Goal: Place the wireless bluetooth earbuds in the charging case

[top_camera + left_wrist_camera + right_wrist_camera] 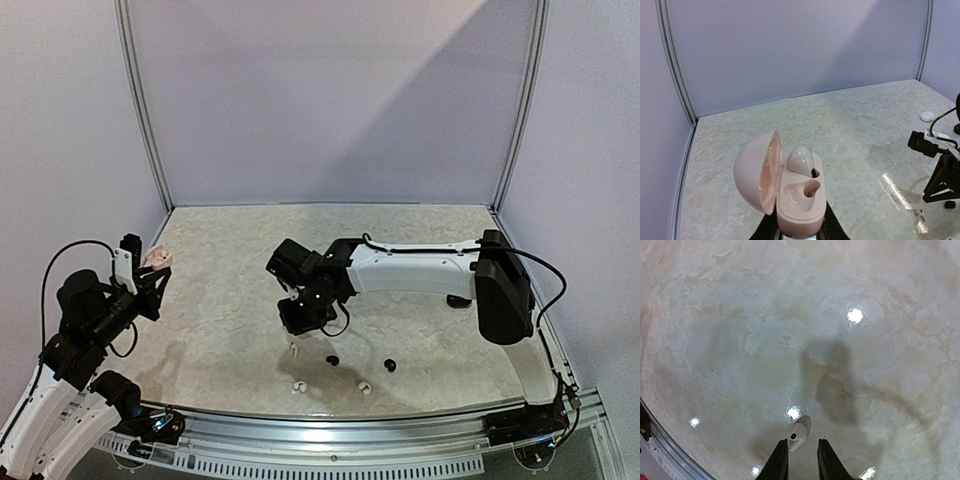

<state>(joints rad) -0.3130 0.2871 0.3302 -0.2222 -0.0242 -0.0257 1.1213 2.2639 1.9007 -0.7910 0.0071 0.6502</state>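
Note:
My left gripper (800, 231) is shut on a pink charging case (802, 202), held up off the table at the left (157, 257). Its lid (756, 172) stands open. A pale earbud (801, 161) sits in the far slot and the near slot is empty. My right gripper (801, 441) points down at the table (293, 336), jaws narrowly apart. A white earbud (800, 432) lies on the table just ahead of its tips, nearer the left finger (780, 457), with a gap to the right finger (826, 460). From above, this earbud (293, 349) shows under the gripper.
Two more white earbuds (298, 387) (364, 386) and two black ones (332, 359) (389, 365) lie near the table's front edge. A white case (927, 116) rests at the far right. A dark object (458, 301) sits under the right arm.

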